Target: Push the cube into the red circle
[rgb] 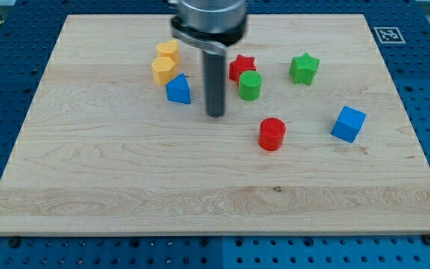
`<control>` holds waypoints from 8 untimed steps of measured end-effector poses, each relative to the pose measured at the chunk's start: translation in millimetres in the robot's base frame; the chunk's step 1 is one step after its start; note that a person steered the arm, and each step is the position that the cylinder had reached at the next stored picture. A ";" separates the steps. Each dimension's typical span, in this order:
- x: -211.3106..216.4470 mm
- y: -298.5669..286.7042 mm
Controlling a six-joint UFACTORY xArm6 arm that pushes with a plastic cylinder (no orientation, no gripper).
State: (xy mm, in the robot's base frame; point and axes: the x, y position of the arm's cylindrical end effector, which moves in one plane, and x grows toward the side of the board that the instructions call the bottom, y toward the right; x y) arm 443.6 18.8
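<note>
A blue cube [348, 123] lies at the view's right on the wooden board [125, 187]. A red cylinder, the red circle [272, 134], stands left of the cube, with a gap between them. My tip [215, 114] rests on the board left of the red cylinder and far left of the cube. It touches no block. A blue wedge-shaped block [178, 89] sits just left of the rod.
A red star [241, 68] and a green cylinder [250, 86] sit right of the rod. A green star [304, 68] lies further right. Two yellow blocks [166, 61] sit at upper left. A marker tag [386, 34] is at the board's top right corner.
</note>
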 end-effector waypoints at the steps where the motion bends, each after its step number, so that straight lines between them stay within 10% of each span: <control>1: 0.3 68.2; 5: 10.4 282.6; 8: 31.7 176.3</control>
State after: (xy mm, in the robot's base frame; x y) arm 475.3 195.1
